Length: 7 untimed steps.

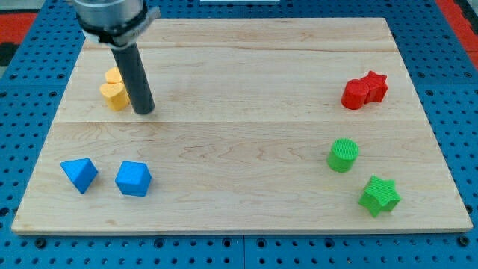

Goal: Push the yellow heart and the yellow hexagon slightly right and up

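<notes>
Two yellow blocks lie touching at the view's upper left. The nearer one (113, 96) looks like the yellow heart. The one behind it (113, 75), partly hidden by the rod, looks like the yellow hexagon. My tip (144, 111) rests on the board just right of the yellow heart and a little below it, close to or touching its right side.
A blue triangular block (79, 174) and a blue block (134, 178) sit at the lower left. A red block (355, 93) and a red star (375, 85) touch at the upper right. A green cylinder (343, 155) and a green star (379, 196) sit at the lower right.
</notes>
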Available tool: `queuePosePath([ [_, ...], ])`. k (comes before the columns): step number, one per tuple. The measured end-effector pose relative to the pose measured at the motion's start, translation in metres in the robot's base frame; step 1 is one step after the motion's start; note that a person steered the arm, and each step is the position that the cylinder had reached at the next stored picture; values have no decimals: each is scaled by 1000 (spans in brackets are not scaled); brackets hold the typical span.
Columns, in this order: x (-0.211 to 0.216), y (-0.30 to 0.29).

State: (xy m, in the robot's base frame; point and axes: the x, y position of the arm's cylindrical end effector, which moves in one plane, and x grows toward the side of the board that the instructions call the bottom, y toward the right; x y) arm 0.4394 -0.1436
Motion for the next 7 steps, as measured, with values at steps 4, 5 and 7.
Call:
queuePosePath([
  [4,-22,-69],
  [5,-31,-73],
  [7,-51,-65],
])
